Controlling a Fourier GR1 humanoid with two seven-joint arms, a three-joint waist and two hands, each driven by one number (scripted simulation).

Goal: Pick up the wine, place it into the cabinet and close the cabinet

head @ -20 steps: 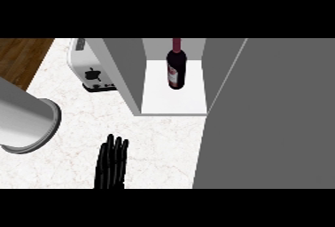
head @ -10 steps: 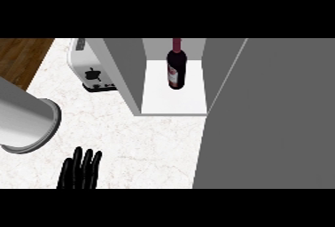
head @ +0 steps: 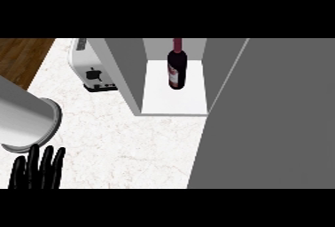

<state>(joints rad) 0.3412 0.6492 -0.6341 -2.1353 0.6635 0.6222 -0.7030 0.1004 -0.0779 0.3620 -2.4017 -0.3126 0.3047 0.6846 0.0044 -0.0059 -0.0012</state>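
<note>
My black left hand (head: 36,170) shows at the lower edge, fingers straight, slightly apart, holding nothing. Just above the fingertips is a grey cylinder's rounded end (head: 26,119). Right of the fingers lies open white marbled counter (head: 124,146). Well up-right, the dark red wine bottle (head: 177,71) stands upright inside the grey cabinet (head: 124,66), and the cabinet's grey open door (head: 268,124) walls off the counter.

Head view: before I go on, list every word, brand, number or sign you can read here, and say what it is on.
No text can be read.
Dark red glass wine bottle in the open white cabinet: pale label, too blurred to read.
White box-shaped toaster: black marks on its side, no legible letters or numbers.
</note>
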